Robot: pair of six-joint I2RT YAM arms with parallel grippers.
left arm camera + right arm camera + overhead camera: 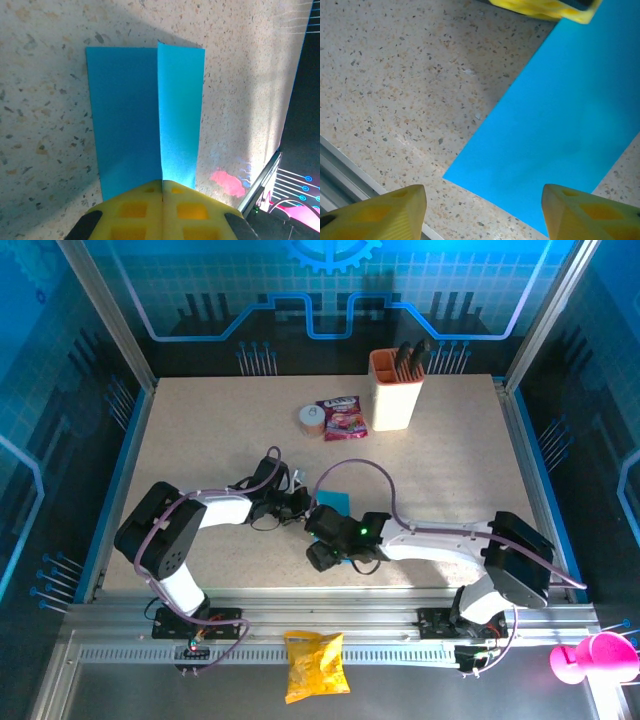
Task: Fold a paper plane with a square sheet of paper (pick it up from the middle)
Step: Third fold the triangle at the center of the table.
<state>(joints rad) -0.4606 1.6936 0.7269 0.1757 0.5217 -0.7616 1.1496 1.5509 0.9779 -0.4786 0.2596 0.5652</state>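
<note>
Pressed-together yellow fingers of the left gripper (162, 189) are seen at 6 o'clock of the left wrist view, with the square sheet of paper (145, 115) pinched at their seam. From there the sheet runs toward 12 o'clock over the speckled table (45, 125) and is divided by a straight crease. The part toward 9 o'clock is darker and lies flat, while the part toward 3 o'clock is brighter and appears lifted.

A plain, unmarked cyan surface is given instead by the right wrist view, with one corner at 7 o'clock. The right gripper (484, 200) is held just above it with its fingers spread wide and nothing caught between them. One finger is over bare table, the other at the sheet's near edge. A yellow finger of the left gripper is seen at 12 o'clock on the sheet's far edge.

In the top external view a yellow snack bag (315, 665) is seen at 6 o'clock by the arm bases. A small cyan patch is seen at the table's centre, between the two wrists. Toward 12 o'clock, well apart from the sheet, a pink-red snack packet (342, 418) and a beige holder cup (393, 390) are set.
</note>
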